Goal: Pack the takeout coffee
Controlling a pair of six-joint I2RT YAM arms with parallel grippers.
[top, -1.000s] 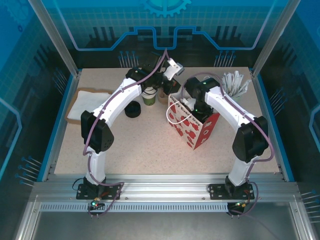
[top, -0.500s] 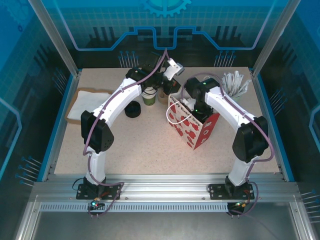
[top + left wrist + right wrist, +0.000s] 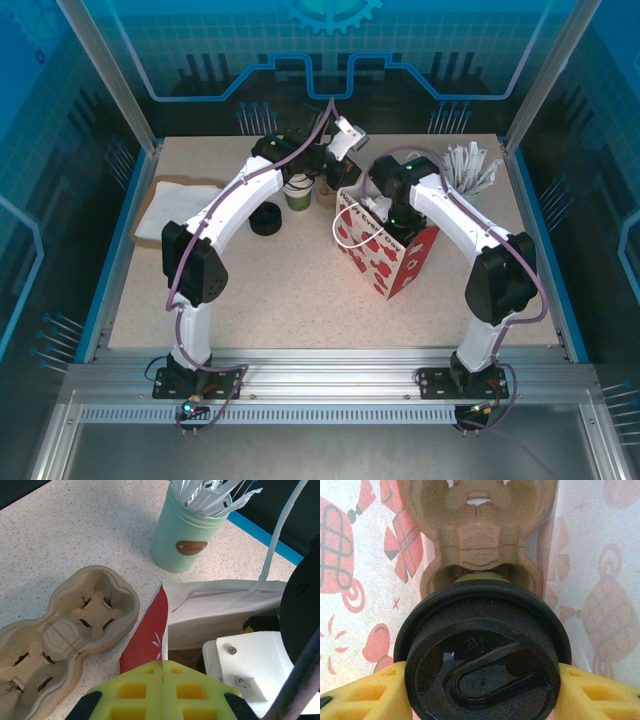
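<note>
The takeout coffee [image 3: 482, 650] is held inside the red-and-white paper bag [image 3: 390, 255], pinched by the right gripper [image 3: 480, 695]. Its yellow fingers [image 3: 362, 695] are seen pressed against the cup at 8 and 4 o'clock, beneath the lid. A cardboard carrier [image 3: 480, 525] is seen in the bag at 12 o'clock of the lid; whether the cup rests in it cannot be told. The left gripper [image 3: 163, 690] is at the bag's 11 o'clock corner, fingers pinching the bag's rim, with a second carrier [image 3: 75, 625] and a mint jar [image 3: 187, 535] of stirrers set on the table [image 3: 100, 520]
</note>
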